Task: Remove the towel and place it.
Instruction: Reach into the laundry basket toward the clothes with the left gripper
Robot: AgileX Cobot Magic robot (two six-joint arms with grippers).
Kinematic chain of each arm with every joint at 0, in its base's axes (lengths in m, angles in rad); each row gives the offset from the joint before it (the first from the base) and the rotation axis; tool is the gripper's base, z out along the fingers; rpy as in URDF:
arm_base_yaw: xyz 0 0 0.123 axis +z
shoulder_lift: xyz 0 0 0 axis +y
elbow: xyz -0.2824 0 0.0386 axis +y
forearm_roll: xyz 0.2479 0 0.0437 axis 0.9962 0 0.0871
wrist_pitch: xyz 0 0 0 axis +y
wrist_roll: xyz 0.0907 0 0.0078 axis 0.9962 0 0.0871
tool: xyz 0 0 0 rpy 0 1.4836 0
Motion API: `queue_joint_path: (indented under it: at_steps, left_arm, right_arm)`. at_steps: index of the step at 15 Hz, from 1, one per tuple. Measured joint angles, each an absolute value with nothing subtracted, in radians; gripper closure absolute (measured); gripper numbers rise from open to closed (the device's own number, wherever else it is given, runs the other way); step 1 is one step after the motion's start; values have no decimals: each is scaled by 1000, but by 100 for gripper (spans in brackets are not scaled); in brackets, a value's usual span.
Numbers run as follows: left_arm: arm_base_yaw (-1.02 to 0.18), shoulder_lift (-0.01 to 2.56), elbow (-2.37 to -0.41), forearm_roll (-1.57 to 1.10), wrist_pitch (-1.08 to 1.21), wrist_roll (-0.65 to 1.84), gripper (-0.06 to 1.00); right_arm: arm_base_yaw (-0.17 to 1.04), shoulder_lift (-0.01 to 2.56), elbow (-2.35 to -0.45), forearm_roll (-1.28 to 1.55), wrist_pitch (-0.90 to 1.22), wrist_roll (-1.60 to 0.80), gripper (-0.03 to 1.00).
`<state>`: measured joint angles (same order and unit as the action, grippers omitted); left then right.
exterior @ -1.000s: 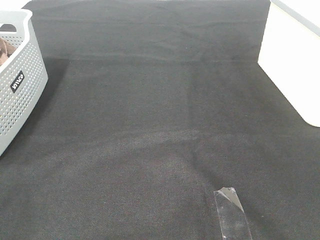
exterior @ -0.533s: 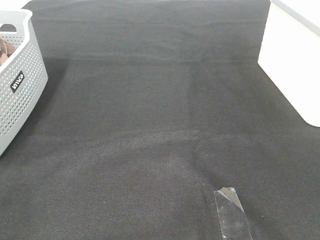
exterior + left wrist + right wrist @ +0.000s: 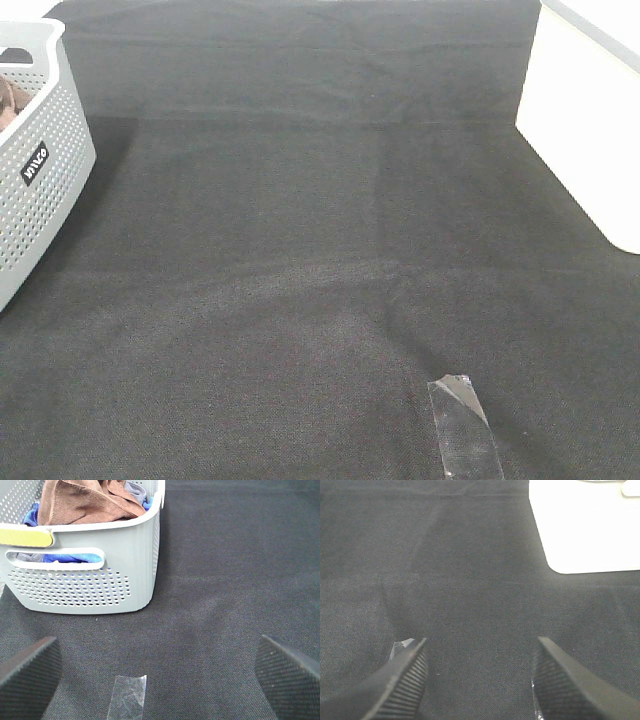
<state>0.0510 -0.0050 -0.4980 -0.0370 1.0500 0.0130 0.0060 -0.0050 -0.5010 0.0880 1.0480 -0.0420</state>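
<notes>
The towel (image 3: pixel 80 502), reddish-brown, lies crumpled on top of other cloths inside a grey perforated basket (image 3: pixel 100 580). In the exterior high view the basket (image 3: pixel 40 160) stands at the table's left edge and only a sliver of the towel (image 3: pixel 8 100) shows over its rim. My left gripper (image 3: pixel 157 672) is open wide above the black cloth, a short way in front of the basket, holding nothing. My right gripper (image 3: pixel 480 672) is open over bare black cloth with nothing between its fingers. Neither arm appears in the exterior high view.
Blue cloth (image 3: pixel 75 558) shows through the basket's handle slot. A strip of clear tape (image 3: pixel 462 425) sticks to the black table cloth (image 3: pixel 320 250) near the front. A white board (image 3: pixel 585 120) lies at the right edge.
</notes>
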Motion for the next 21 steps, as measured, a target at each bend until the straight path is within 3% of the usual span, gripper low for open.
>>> queue_joint_path:
  at_steps: [8,16,21]
  left_arm:
    - [51,120,-564,-38,1101,44,-5]
    - [51,986,-1272,64,1164,692,-3]
    - [51,1500,-1618,226,1201,892,-3]
  right_arm:
    - [6,-5,-501,88,1048,-42,41]
    - [6,-5,-501,88,1048,-42,41]
    - [6,-5,-501,88,1048,-42,41]
